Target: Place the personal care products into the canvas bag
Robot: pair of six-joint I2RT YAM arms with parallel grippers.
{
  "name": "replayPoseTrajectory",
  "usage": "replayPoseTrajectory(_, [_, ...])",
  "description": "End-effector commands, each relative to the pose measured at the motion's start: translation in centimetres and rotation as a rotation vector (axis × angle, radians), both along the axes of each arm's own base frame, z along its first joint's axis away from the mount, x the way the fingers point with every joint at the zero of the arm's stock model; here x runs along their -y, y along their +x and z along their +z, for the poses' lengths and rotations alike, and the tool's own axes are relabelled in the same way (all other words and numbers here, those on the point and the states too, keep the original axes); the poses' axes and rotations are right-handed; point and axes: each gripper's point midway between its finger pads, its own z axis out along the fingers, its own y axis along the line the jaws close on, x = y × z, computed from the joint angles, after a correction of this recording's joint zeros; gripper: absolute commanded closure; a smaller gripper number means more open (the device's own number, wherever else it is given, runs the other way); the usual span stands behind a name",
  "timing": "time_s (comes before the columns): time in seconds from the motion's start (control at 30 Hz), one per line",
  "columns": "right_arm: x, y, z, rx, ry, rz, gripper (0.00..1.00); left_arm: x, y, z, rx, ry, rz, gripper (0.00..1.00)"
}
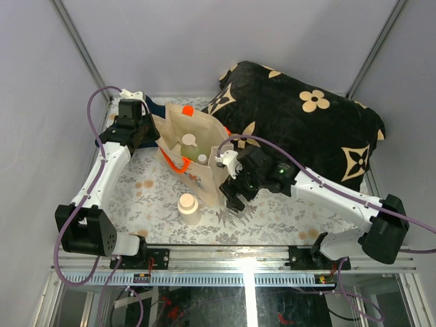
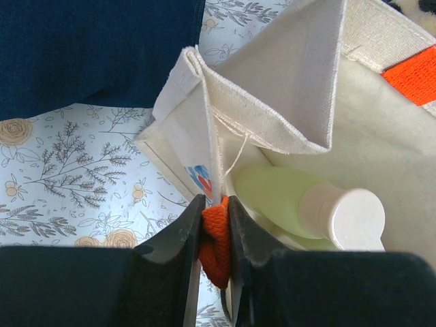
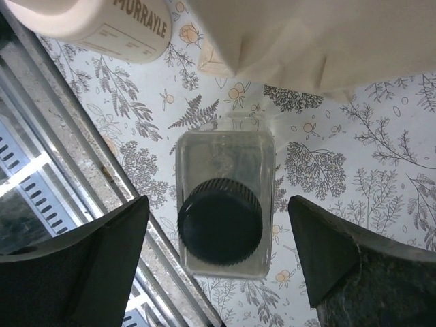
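- My left claw (image 2: 214, 204) is clenched on the bright orange webbing handle (image 2: 215, 242) at the rim of the beige canvas tote bag (image 2: 286, 88), which stands upright on the counter (image 1: 153, 197) with its mouth open.
- Just past my left claw's fingertips and to their right, inside the bag, lies the pale green bottle with a beige cap (image 2: 279, 191), tilted, its cap pointing right.
- From the overhead camera, the slim clear bottle with a white cap (image 1: 202, 159) also sits inside the bag (image 1: 204, 178), beside the green bottle (image 1: 189, 141).
- My right claw (image 3: 219, 204) is released, its jaws spread wide.
- Straight below my right claw, between its two fingers (image 3: 102, 259) and touching neither, stands the square glass bottle with a black ribbed cap (image 3: 221, 204), upright on the grey floral-print counter.
- Ahead of my right claw and to its left stands the cream squat round bottle (image 3: 102, 24), printed with lettering, outside the bag and near its base.
- The bag's lower corner sits just ahead of my right claw (image 1: 231, 197).
- Beyond my right arm lies a black cushion with beige flower shapes (image 1: 306, 122).
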Motion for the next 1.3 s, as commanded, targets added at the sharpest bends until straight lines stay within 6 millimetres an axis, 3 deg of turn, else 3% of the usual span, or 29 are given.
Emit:
replayPoseTrajectory(0.0, [-1.3, 0.3, -1.1, 0.010, 0.031, 0.015, 0.11, -0.5, 0.2, 0.7, 0.032, 0.029, 0.003, 1.00])
replayPoseTrajectory(0.1, [-1.6, 0.2, -1.9, -0.007, 0.025, 0.015, 0.18, -0.5, 0.2, 0.8, 0.034, 0.027, 0.003, 1.00])
replayPoseTrajectory(0.2, [-1.3, 0.1, -2.2, -0.017, 0.009, 0.017, 0.32, -0.5, 0.2, 1.0, 0.039, 0.027, 0.003, 1.00])
replayPoseTrajectory(0.4, [-1.0, 0.7, -1.5, 0.024, 0.009, -0.012, 0.89, -0.5, 0.2, 0.8, 0.033, 0.030, 0.000, 1.00])
replayPoseTrajectory(0.47, [-0.9, 1.1, -0.8, 0.039, 0.014, -0.033, 1.00, -0.5, 0.2, 0.7, 0.030, 0.030, -0.001, 1.00])
replayPoseTrajectory(0.6, [-0.3, 1.8, 0.9, 0.078, 0.005, -0.081, 1.00, -0.5, 0.1, 0.7, 0.033, 0.031, -0.001, 1.00])
replayPoseTrajectory(0.7, [-0.1, 2.5, 3.8, 0.124, 0.024, -0.113, 1.00, -0.5, 0.1, 0.6, 0.032, 0.031, -0.001, 1.00])
replayPoseTrajectory(1.03, [-2.6, 1.8, 16.1, 0.236, 0.285, 0.008, 1.00, -0.3, 0.4, 0.4, 0.028, 0.020, -0.005, 1.00])
replayPoseTrajectory(1.27, [-3.5, 2.8, 24.2, 0.416, 0.482, 0.013, 1.00, -0.4, 0.3, 0.7, 0.038, 0.022, -0.001, 1.00])
